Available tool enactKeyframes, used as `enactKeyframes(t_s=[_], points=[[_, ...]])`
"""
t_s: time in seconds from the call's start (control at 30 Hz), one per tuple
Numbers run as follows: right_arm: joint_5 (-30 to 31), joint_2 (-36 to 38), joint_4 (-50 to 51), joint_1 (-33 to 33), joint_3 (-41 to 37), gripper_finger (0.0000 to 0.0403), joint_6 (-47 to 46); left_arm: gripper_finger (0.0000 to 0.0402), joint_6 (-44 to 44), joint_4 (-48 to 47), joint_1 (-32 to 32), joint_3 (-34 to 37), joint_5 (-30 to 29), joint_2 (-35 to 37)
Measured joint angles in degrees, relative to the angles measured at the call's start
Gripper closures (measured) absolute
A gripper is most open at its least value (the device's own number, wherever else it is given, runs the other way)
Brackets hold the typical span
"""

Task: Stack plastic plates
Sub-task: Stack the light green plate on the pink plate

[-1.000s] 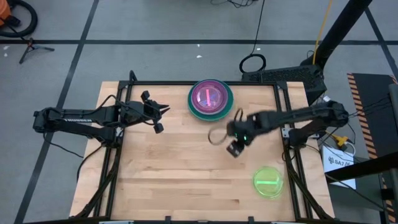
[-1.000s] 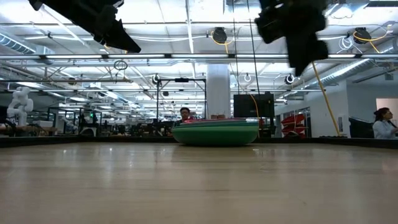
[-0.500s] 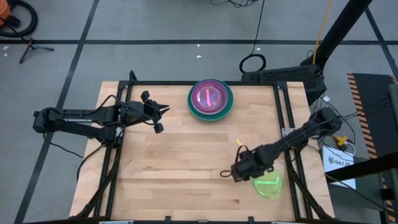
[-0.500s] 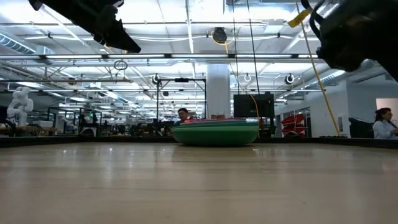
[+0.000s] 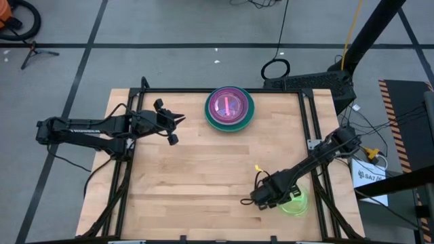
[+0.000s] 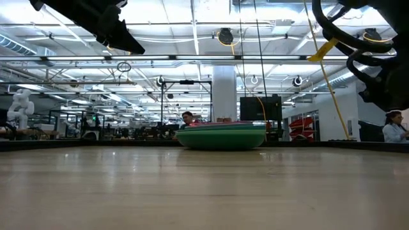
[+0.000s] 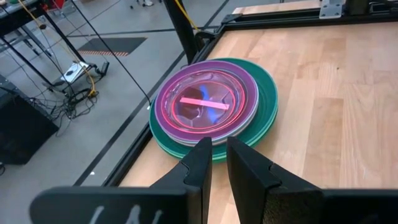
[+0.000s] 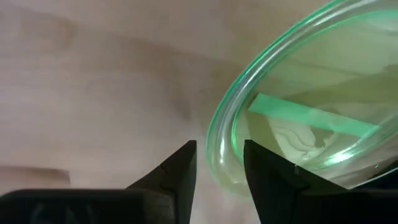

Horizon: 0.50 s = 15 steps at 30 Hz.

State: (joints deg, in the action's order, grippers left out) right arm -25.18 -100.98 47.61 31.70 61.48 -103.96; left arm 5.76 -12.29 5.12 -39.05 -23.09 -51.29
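Note:
A stack of plates (image 5: 230,107), with a purple and pink plate on top of teal and dark green ones, rests on the table near its far edge (image 6: 222,135) (image 7: 211,102). A translucent lime plate (image 5: 294,201) lies alone near the right near corner. My right gripper (image 5: 258,200) is low at that plate's left edge. It is open, and in the right wrist view its fingers (image 8: 219,155) stand on either side of the lime rim (image 8: 217,134); whether they touch it I cannot tell. My left gripper (image 5: 174,129) hovers left of the stack, open by a narrow gap (image 7: 219,149).
Bare wood lies across the table's middle and left (image 5: 183,183). Black frame rails (image 5: 308,122) run along the table's sides. The lime plate sits close to the right rail and the near edge. People and equipment show in the room behind the table (image 6: 395,128).
My right gripper has swept from just right of the stack toward the table's near edge and down, ending at the lime plate's left rim. The plates have stayed where they were.

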Motion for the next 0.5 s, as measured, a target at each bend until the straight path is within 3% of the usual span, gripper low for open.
enactKeyframes(t_s=[0.3, 0.5], points=[[7.1, 0.0, 2.4, 0.0, 0.0, 0.0318, 1.1, 0.0344, 0.0, 0.0, 0.0, 0.0, 0.0, 0.0], [7.2, -0.1, 1.5, 0.0, -1.1, 0.0365, 1.7, 0.0344, 0.0, 0.0, 0.0, 0.0, 0.0, 0.0]])
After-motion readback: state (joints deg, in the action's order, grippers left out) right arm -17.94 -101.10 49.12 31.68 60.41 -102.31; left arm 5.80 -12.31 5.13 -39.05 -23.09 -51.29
